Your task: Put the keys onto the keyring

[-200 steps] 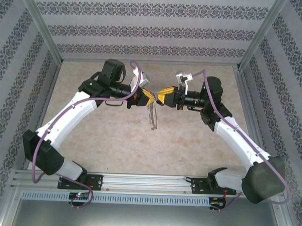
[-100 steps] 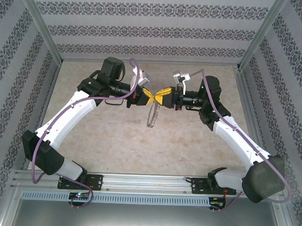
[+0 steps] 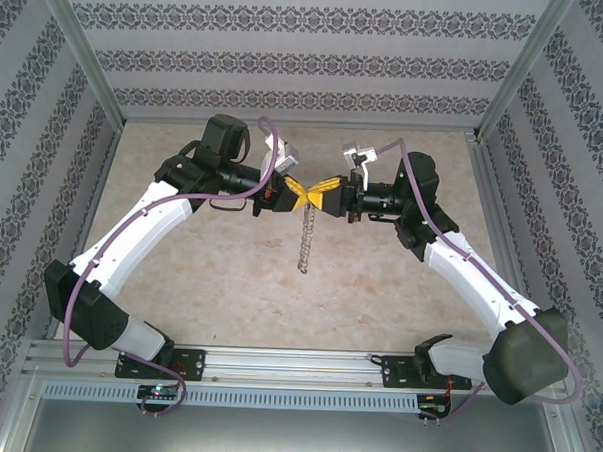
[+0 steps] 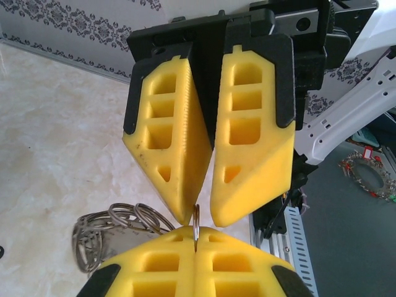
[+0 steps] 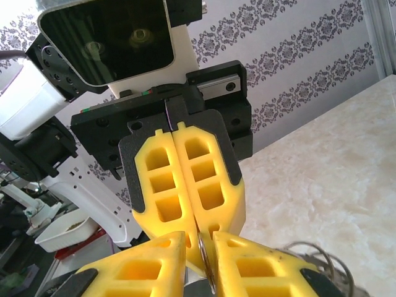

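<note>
Hold the keyring (image 3: 303,241) tight in the clenched left pincer (image 4: 195,234) and softly close the slightly open right pincer (image 5: 201,238) on it.

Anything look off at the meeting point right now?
Nothing looks damaged. One oddity: the keyring hangs stretched like a chain from the left gripper, which pinches one loop edge-on, while the right gripper straddles that same loop.

White arm shells (image 3: 141,222), black joint housings (image 3: 225,143), lilac cables (image 3: 69,331), yellow cut-out jaws on black mounts.
</note>
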`<move>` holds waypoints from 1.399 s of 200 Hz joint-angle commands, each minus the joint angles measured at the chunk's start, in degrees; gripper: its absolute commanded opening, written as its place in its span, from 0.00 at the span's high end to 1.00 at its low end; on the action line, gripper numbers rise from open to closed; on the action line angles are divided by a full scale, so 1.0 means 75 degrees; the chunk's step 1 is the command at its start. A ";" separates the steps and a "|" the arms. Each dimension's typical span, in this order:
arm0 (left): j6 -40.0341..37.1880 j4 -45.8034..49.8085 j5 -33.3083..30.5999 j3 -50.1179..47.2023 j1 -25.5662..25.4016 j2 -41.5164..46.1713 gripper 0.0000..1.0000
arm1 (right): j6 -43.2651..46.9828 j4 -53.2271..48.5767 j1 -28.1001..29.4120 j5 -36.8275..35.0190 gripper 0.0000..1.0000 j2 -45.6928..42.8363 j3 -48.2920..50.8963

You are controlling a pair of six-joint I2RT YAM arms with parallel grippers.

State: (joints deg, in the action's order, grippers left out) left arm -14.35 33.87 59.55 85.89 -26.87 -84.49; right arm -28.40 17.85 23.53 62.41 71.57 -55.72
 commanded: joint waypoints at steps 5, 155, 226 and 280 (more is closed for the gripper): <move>0.0183 -0.0561 0.0103 0.0086 0.0088 0.0076 1.00 | 0.0026 0.0256 0.0109 0.0166 0.80 -0.0033 0.0150; 0.1061 -0.1783 -0.0413 -0.0350 0.0085 0.0219 0.81 | -0.0062 0.0743 0.0215 -0.0733 1.00 -0.0138 0.0282; 0.2493 -0.3827 -0.1131 -0.1525 0.0318 0.1126 0.47 | -0.0306 0.1318 -0.0037 -0.1242 1.00 -0.0237 0.0235; 0.4145 -0.5406 -0.1493 -0.2219 0.0777 0.1544 0.40 | -0.0518 0.2001 -0.0137 -0.1447 1.00 -0.0169 0.0156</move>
State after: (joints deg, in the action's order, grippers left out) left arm 8.84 2.66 49.76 70.39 -21.93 -73.84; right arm -30.98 26.11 23.00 53.08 71.29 -53.93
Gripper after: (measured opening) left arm 0.600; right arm 0.057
